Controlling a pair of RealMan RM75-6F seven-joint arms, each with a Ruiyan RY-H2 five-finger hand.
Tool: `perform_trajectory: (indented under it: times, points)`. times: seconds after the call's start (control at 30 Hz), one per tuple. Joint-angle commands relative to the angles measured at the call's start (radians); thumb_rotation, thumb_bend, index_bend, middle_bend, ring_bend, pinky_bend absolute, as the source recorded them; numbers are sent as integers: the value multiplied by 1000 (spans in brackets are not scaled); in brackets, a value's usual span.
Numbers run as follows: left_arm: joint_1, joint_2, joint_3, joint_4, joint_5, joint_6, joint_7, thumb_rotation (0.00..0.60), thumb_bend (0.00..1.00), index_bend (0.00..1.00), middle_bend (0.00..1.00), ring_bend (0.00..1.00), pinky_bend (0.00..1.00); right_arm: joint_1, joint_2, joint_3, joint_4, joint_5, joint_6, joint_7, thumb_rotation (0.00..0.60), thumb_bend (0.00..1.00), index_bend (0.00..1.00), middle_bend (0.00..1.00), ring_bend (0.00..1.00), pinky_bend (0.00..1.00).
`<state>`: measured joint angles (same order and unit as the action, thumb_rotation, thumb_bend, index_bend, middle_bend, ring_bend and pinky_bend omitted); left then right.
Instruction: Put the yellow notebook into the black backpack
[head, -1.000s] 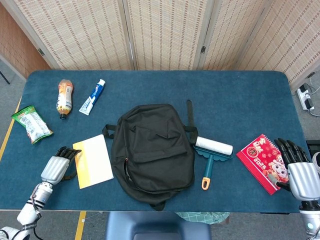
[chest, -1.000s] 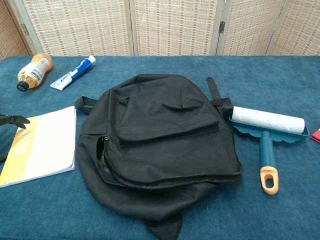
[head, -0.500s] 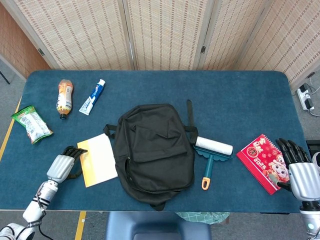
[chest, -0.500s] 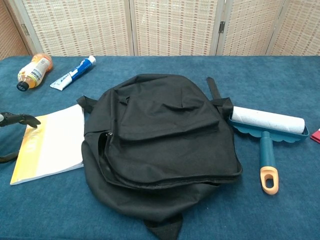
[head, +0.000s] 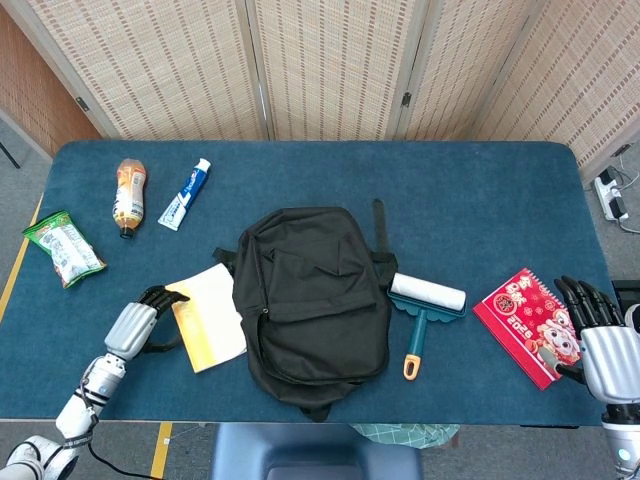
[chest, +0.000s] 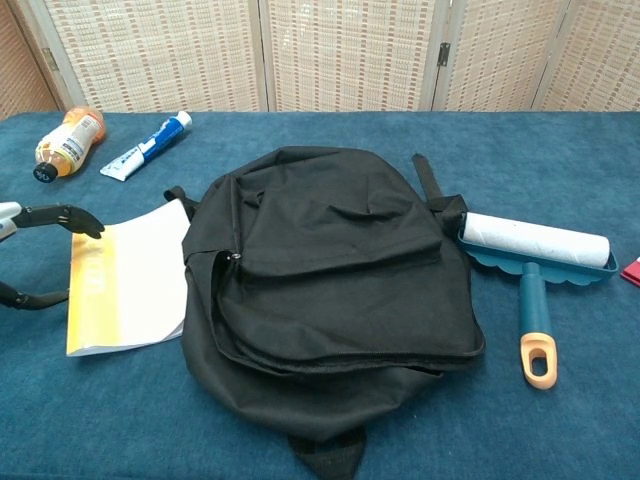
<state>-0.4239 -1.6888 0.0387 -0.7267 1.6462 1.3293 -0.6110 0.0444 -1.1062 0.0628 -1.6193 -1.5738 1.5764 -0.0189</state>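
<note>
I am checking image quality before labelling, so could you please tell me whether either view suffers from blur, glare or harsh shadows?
Head view: evenly lit and sharp, soft shadows only, black backpack loses fold detail. Chest view: also sharp, no glare on the yellow notebook; the left robot hand is cropped by the frame edge.

backpack (head: 312, 295) sits mid-table; notebook (head: 211, 316) is right up against its left side, left hand (head: 133, 327) at the notebook's left edge. lint roller (head: 424, 306) just right of the backpack, calendar (head: 522, 323) further right, bottle (head: 129, 194), toothpaste (head: 186, 193) and snack bag (head: 63, 247) off behind-left
</note>
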Motion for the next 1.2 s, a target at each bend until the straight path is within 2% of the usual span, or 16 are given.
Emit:
perform_trajectory:
  times: [0.03, 0.27, 0.4, 0.73, 0.93, 1.1, 1.2]
  points:
    - [-9, -3, -3, -7, 1, 9, -41, 600, 315, 294, 312, 256, 181, -1, -1, 0, 0, -2, 3, 1, 600, 96, 33, 127, 107, 142]
    - [-40, 4, -3, -44, 11, 7, -138, 600, 349, 299, 313, 256, 183, -3, -3, 0, 2, -9, 10, 6, 600, 98, 34, 126, 110, 142]
    - [-61, 5, -2, -54, 19, 0, -143, 600, 356, 299, 313, 256, 182, -4, -3, -1, 3, -14, 13, 10, 600, 98, 34, 127, 111, 143]
    - [-97, -18, 4, -21, 35, -16, -34, 600, 229, 306, 313, 255, 184, -6, -4, -1, 8, -18, 19, 24, 600, 98, 34, 127, 115, 142]
    - [-107, -30, 2, -10, 38, -2, 21, 600, 228, 357, 313, 255, 186, -7, -4, 0, 9, -20, 22, 28, 600, 98, 33, 126, 117, 142]
    - [-107, -47, -1, -1, 34, 12, 19, 600, 233, 424, 323, 260, 189, -6, -6, 1, 13, -19, 21, 34, 600, 97, 33, 127, 120, 142]
    - [-103, -61, -9, 9, 25, 29, 2, 600, 280, 444, 340, 275, 193, -7, -6, 1, 16, -21, 24, 36, 600, 96, 33, 127, 120, 142]
